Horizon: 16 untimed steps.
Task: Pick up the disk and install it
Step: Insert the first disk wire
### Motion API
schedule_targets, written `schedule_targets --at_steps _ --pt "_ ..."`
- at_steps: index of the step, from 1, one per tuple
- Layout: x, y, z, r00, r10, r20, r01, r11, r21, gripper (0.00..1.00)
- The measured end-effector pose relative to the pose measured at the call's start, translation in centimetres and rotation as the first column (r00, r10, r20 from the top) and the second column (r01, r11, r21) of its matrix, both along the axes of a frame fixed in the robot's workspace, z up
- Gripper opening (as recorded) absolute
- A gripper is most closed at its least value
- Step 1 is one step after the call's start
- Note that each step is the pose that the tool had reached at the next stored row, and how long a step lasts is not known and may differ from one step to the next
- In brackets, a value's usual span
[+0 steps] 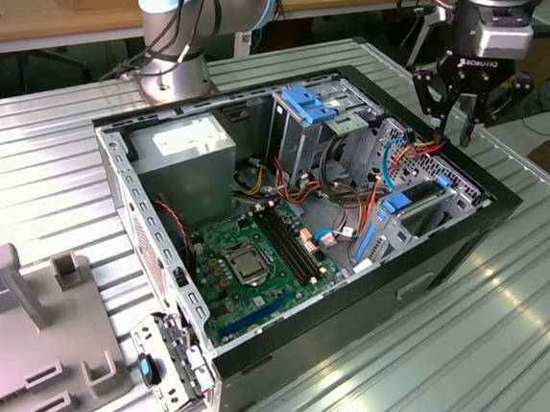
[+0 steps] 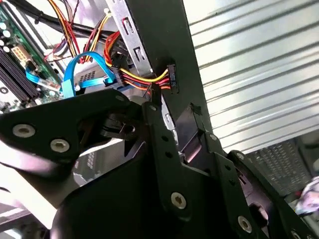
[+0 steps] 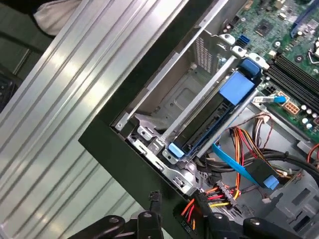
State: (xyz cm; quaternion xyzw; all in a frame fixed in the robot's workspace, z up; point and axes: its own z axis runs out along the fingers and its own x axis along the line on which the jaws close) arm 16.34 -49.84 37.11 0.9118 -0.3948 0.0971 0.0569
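- Over the far rim of the case [image 1: 361, 304], at the exterior view's right: gripper [image 1: 449, 125], black jointed metal with white lettering on its body. Its fingers are spread and it grasps nothing.
- Disk [image 3: 207, 119]: dark flat slab in a bright blue plastic frame. It sits edge-on between silver sheet-metal rails of the drive bay, near the gripper and apart from it.
- Case: black box, side open, with a perforated steel interior.
- Board [image 1: 251, 256]: green, flat, with a square metal socket and long black slots.
- Wires [image 3: 239, 144]: a red, yellow and orange bundle beside a flat blue cable [image 3: 232, 162].
- Power supply [image 1: 193, 150]: grey box with a white label, its print illegible.
- Table [image 1: 39, 149]: ribbed, glossy aluminium.
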Motion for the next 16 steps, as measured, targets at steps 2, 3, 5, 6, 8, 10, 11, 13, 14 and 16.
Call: schedule_targets --at_steps 2,3,5,6,8,10,11,13,14,16 --pt "0.00 0.00 0.00 0.9992 0.039 0.0000 -0.039 0.9992 -0.0002 0.39" --pt "0.01 0.00 -0.01 0.9981 0.062 0.0000 -0.062 0.9981 -0.0002 0.39" --pt "0.05 0.00 -0.01 0.9945 0.105 -0.0001 -0.105 0.9945 -0.0001 0.39" --pt "0.04 0.00 -0.04 0.9913 0.131 0.0000 -0.131 0.9913 0.0001 0.39" --pt "0.05 0.00 -0.13 0.9813 0.193 0.0000 -0.193 0.9813 0.0000 0.39" --pt "0.05 0.00 -0.17 0.9726 0.233 -0.0001 -0.233 0.9726 -0.0002 0.39" --pt "0.05 0.01 -0.19 0.9687 0.248 -0.0001 -0.248 0.9687 -0.0001 0.39" --pt "0.05 0.03 -0.24 0.9610 0.277 -0.0003 -0.277 0.9610 0.0001 0.39" --pt "0.05 0.04 -0.26 0.9530 0.303 -0.0005 -0.303 0.9530 0.0001 0.39" --pt "0.05 0.05 -0.30 0.9385 0.345 -0.0005 -0.345 0.9385 0.0002 0.39"
